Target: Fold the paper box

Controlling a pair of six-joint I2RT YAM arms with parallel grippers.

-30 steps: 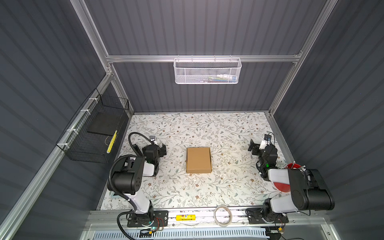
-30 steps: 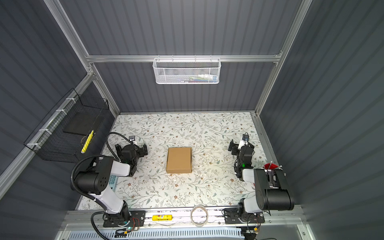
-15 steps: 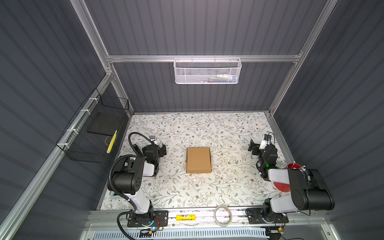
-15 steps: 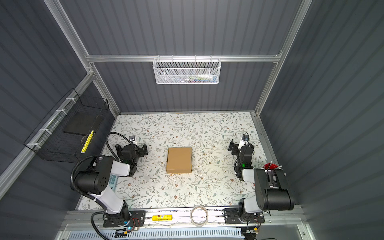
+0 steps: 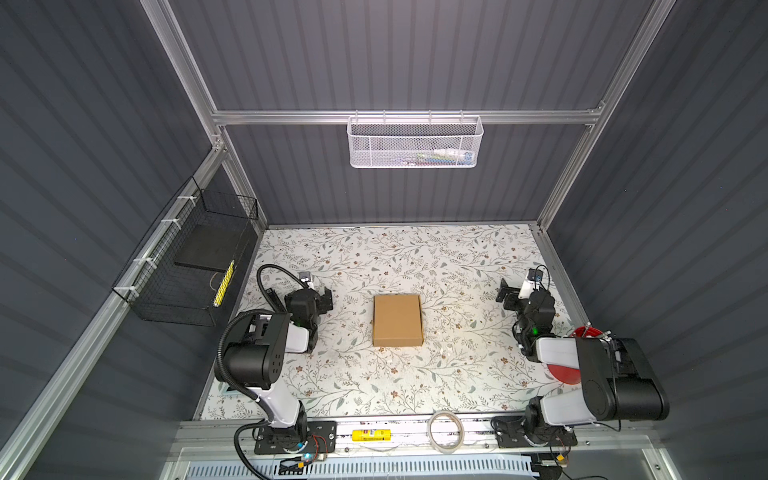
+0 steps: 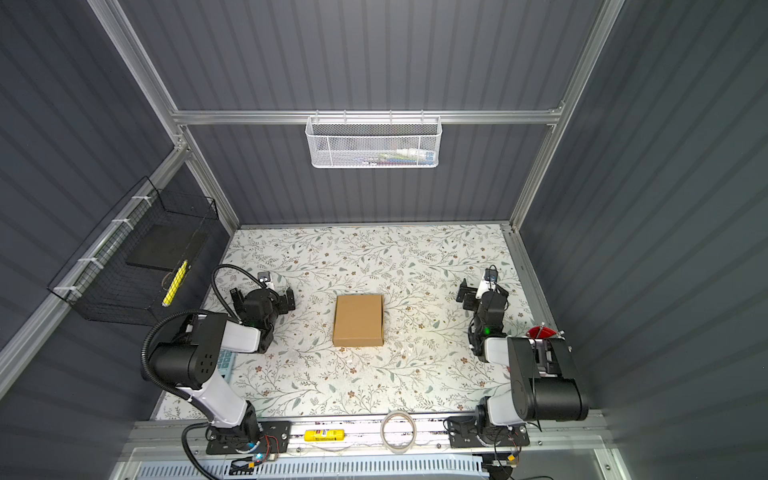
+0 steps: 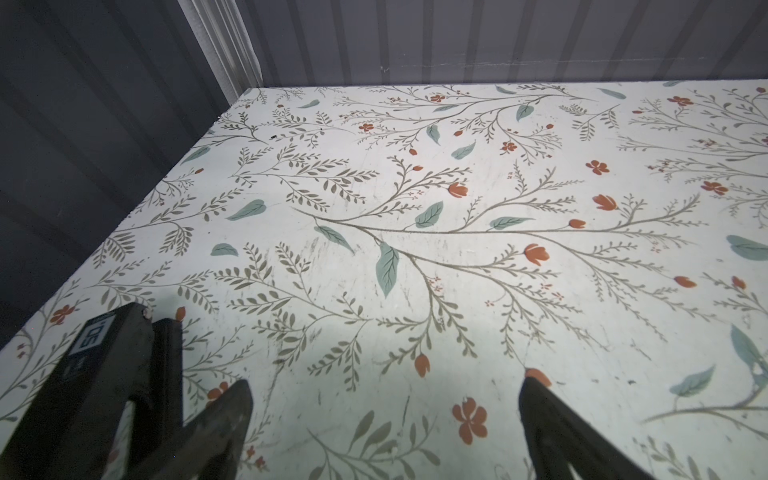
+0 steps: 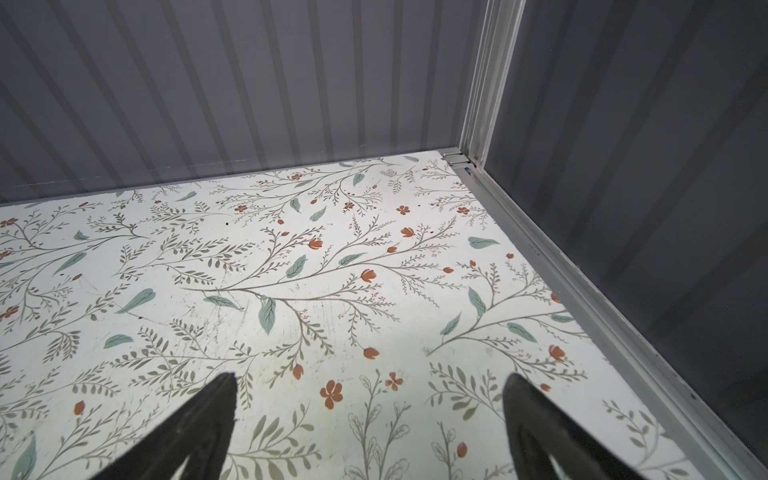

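Observation:
The paper box [image 5: 397, 320] [image 6: 358, 320] is a plain brown cardboard box lying shut and flat in the middle of the floral table in both top views. Neither wrist view shows it. My left gripper [image 5: 298, 295] [image 6: 262, 296] rests well to its left, pointing at the back wall. Its jaws are open over bare table [image 7: 384, 386]. My right gripper [image 5: 524, 293] [image 6: 482, 293] rests well to the right of the box. It is also open, with nothing between its fingers [image 8: 370, 382].
A white mesh basket [image 5: 413, 143] hangs on the back rail. A black wire basket [image 5: 195, 266] is fixed to the left wall. A tape roll [image 5: 446, 424] and a yellow item [image 5: 372, 435] lie on the front rail. A red object [image 5: 586, 332] sits behind the right arm.

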